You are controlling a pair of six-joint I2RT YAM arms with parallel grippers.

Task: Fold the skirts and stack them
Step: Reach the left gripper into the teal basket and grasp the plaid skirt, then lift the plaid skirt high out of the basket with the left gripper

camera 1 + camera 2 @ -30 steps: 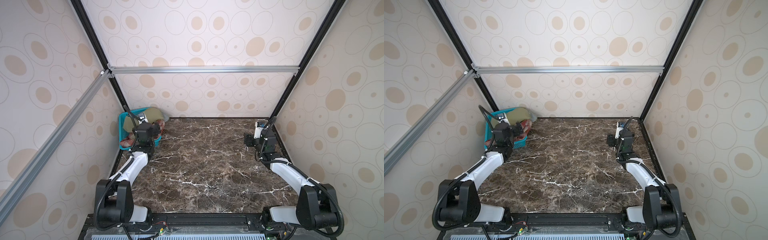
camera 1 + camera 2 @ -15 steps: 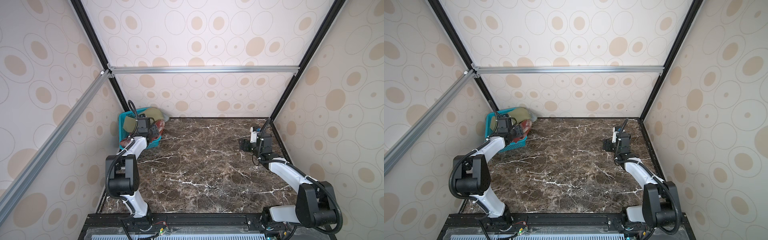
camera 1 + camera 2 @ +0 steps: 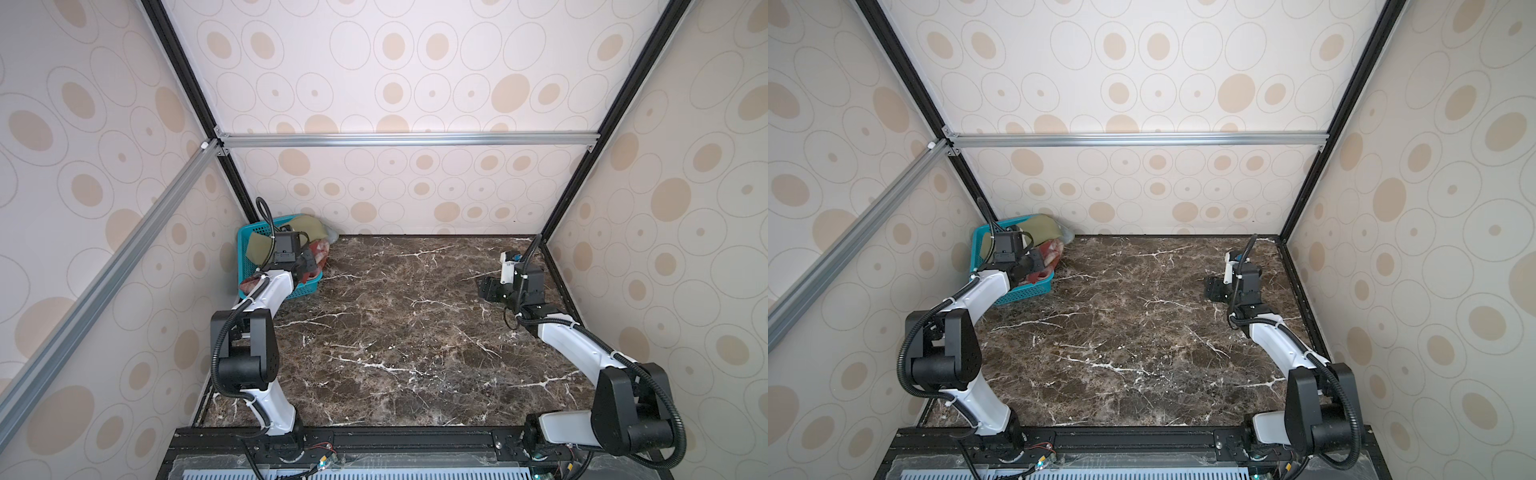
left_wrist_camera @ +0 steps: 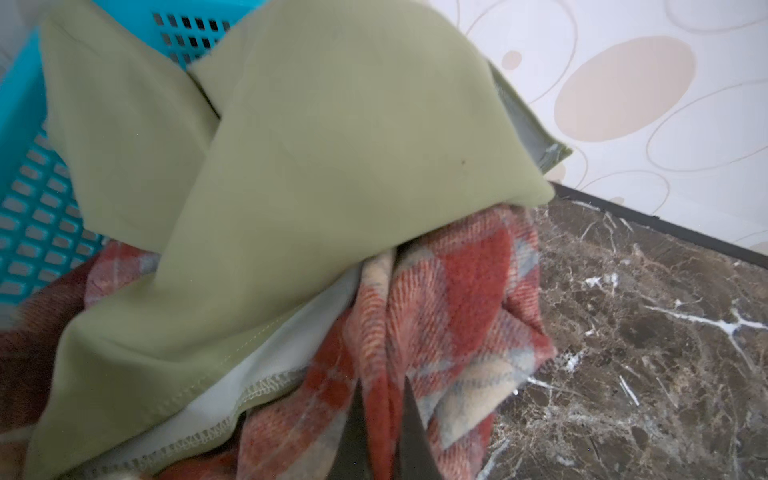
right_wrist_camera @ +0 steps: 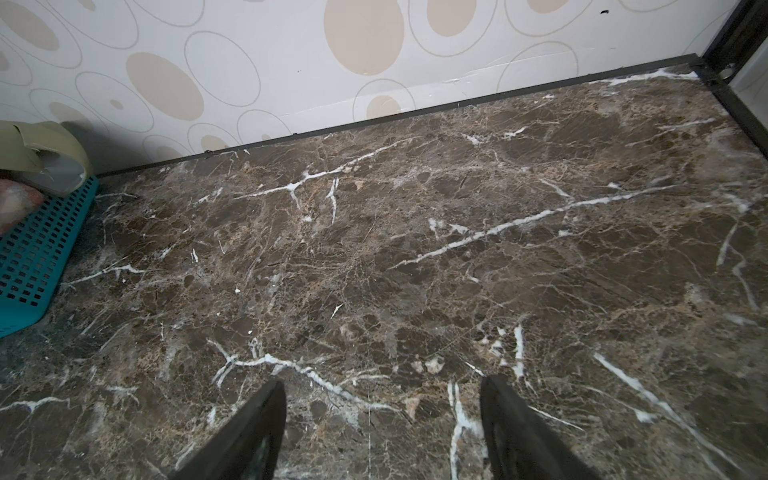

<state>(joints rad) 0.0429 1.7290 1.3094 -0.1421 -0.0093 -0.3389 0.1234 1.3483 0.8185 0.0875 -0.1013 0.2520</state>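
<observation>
The two skirts lie bunched in a teal basket [image 3: 245,243] at the back left corner. The olive-green skirt [image 4: 332,145] with a paler lining lies on top. The red-and-cream plaid skirt [image 4: 457,291] sits under it and spills over the basket's rim toward the table. My left gripper [image 4: 381,378] is shut on a fold of the plaid skirt; in both top views it is at the basket's right side [image 3: 309,264] [image 3: 1038,262]. My right gripper [image 5: 382,380] is open and empty above bare marble at the right side [image 3: 484,286].
The dark marble tabletop [image 3: 395,332] is enclosed by patterned walls at the back and on both sides. A black frame edge [image 5: 415,110] runs along the back wall. In the right wrist view the basket [image 5: 37,249] shows far off to one side.
My left arm reached further into the basket and its gripper went from open to shut on the plaid skirt. The right gripper drifted slightly toward the middle and stayed open.
</observation>
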